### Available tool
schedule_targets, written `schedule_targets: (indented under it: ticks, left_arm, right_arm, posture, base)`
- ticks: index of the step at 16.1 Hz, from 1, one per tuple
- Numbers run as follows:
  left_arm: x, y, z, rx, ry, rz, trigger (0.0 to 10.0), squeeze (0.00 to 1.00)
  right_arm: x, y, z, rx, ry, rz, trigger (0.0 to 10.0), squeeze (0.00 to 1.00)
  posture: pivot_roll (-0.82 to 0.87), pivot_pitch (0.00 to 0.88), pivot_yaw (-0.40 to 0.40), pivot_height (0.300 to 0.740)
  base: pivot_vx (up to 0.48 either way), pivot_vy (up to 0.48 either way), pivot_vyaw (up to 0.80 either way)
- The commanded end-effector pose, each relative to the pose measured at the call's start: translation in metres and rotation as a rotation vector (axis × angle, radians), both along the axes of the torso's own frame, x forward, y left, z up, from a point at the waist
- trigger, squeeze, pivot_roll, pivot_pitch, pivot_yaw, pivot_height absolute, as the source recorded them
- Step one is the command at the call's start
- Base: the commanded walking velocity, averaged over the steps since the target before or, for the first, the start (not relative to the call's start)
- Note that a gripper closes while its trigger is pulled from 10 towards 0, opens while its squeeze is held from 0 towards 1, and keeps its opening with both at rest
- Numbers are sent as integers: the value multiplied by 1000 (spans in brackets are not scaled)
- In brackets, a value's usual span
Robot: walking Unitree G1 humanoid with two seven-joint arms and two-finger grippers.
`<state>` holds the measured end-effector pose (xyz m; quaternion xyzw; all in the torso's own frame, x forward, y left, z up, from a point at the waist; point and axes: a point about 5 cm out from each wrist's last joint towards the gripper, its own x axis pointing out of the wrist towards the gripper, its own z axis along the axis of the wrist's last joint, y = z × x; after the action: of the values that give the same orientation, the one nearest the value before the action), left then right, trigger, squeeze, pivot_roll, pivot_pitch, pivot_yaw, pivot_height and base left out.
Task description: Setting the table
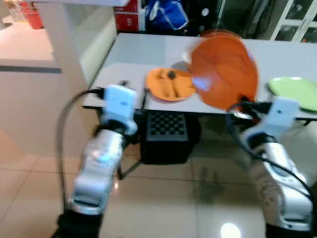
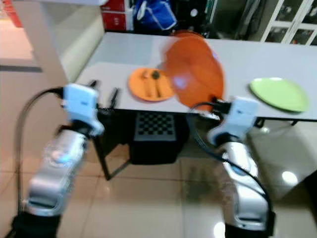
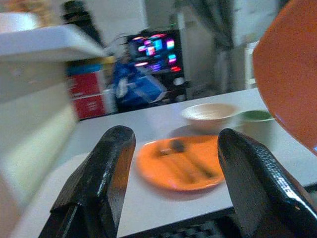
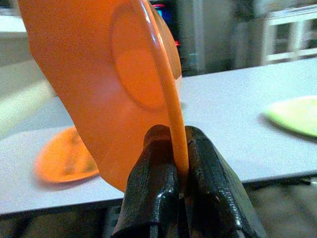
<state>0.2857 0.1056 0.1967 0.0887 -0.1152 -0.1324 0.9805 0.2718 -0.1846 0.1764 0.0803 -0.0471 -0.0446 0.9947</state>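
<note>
Gripping a large orange plate point(image 1: 225, 72) by its rim, my right gripper point(image 1: 243, 105) sits right of centre in the left eye view, at the near edge of the grey table point(image 1: 138, 49); the plate stands tilted up above the tabletop, blurred. A second orange plate point(image 1: 170, 84) lies flat at centre frame with utensils on it, too blurred to identify. A green plate point(image 1: 296, 91) lies at the right edge. My left gripper point(image 1: 133, 94) hovers left of centre at the near table edge, beside the flat orange plate. A black crate point(image 1: 167, 134) sits under the table on the tiled floor.

Right eye view: same layout.

Left wrist view: my two left fingers point(image 3: 101, 183) stand well apart, with nothing between them. Between them, further off, the flat orange plate rests on the table; a pale bowl point(image 3: 209, 115) and a green cup point(image 3: 257, 119) stand behind it. The held plate fills the upper right.

Right wrist view: both right fingers point(image 4: 156, 188) are clamped on the plate rim, one on each face. The green plate lies at right, mid-height.
</note>
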Motion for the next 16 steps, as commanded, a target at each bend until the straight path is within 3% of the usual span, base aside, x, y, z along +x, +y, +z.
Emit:
schedule_targets:
  ticks: [1,4,16]
  left_arm:
    - [1,6,3,18,-17,15,10000,0]
    - [3,6,4,19,-20,20,10000,0]
    - [6,6,6,27,-30,14,10000,0]
  right_arm:
    - [1,4,12,-20,-50,11,10000,0]
    - [3,6,14,-109,-68,19,10000,0]
    - [2,6,8,-56,-47,30,10000,0]
  posture:
    - [-33,0,-5,740]
    - [-31,0,-10,740]
    - [-30,0,-7,740]
  base:
    - [0,-458,0]
    - [0,-458,0]
    - [0,-452,0]
